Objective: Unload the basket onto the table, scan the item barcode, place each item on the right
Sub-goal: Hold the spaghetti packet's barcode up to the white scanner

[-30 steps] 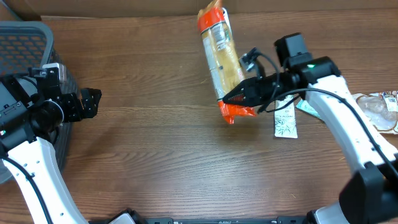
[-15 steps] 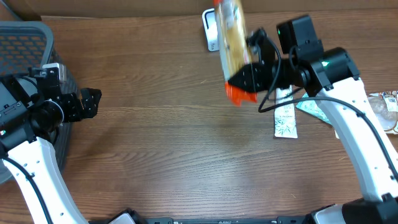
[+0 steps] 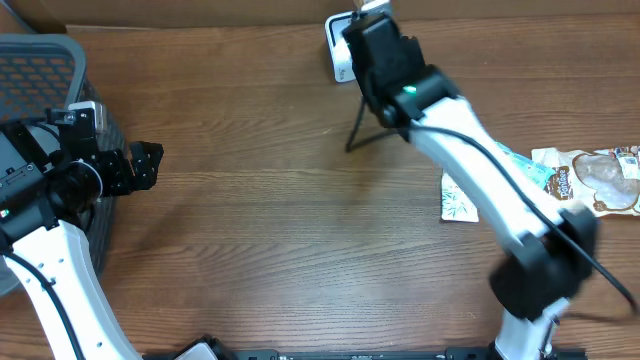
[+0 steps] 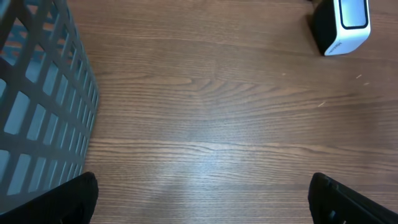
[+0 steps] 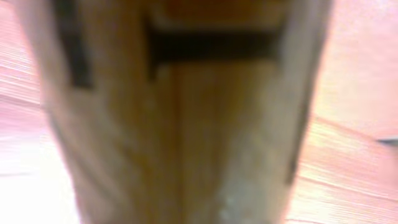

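Brown wood table (image 3: 250,230) — grey mesh basket (image 3: 40,60) left edge, white scanner (image 3: 335,55) far edge, snack packets (image 3: 590,180) right.

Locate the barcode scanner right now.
Overhead: the scanner stands at the table's far edge, centre, partly hidden by the right arm. Left wrist view: top right.

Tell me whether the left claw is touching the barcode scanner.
Apart. In the left wrist view the left claw sits at the bottom edge, the barcode scanner top right, bare table between.

Blurred tan packet (image 5: 186,124), perhaps the item, fills right wrist view.
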`<control>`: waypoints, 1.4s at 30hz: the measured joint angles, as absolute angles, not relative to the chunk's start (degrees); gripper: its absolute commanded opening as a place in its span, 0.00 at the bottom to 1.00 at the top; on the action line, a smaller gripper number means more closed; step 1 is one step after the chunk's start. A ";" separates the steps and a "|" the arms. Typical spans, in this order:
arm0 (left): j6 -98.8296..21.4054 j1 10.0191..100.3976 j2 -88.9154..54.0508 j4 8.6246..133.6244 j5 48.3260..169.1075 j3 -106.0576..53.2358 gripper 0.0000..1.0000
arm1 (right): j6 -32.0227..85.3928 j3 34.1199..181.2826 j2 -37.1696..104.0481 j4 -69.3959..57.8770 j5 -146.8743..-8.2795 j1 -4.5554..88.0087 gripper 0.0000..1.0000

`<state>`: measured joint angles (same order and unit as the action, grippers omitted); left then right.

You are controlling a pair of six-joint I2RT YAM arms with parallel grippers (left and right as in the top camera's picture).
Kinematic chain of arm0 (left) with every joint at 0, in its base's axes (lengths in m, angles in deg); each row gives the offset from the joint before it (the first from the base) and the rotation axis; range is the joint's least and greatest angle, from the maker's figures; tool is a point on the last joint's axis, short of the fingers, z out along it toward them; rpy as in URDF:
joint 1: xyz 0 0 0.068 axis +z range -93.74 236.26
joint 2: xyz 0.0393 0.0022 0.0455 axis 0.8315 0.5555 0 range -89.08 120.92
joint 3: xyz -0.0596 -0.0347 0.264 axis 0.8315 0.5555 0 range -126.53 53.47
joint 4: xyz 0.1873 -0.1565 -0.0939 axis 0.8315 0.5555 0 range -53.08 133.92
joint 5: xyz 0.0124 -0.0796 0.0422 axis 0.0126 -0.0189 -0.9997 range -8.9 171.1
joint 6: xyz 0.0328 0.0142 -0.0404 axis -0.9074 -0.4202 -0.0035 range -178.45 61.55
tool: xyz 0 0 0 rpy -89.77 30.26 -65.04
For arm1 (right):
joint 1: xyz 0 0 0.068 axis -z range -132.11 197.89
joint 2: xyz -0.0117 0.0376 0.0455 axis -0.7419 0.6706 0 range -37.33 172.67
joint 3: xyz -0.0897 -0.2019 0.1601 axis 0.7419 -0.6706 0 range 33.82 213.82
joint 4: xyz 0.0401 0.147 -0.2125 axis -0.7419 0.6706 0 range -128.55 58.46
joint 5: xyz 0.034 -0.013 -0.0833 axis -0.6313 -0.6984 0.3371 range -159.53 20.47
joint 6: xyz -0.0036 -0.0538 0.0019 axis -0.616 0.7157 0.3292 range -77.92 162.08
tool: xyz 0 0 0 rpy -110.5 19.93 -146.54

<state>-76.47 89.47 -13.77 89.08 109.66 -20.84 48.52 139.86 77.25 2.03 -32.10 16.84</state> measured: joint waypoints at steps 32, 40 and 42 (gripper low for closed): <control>-76.47 89.47 -13.75 89.08 109.63 -20.84 1.00 | 77.68 139.43 100.59 -20.94 -9.09 21.39 0.04; -76.49 89.47 -13.75 89.08 109.63 -20.84 0.99 | 77.66 139.43 100.64 -20.76 -9.09 21.39 0.04; -76.47 89.47 -13.75 89.08 109.63 -20.84 1.00 | 77.68 139.43 100.64 -20.39 -9.04 21.39 0.04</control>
<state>-76.47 89.47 -13.75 89.08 109.63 -20.84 77.68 139.43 100.64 -20.39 -9.04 21.39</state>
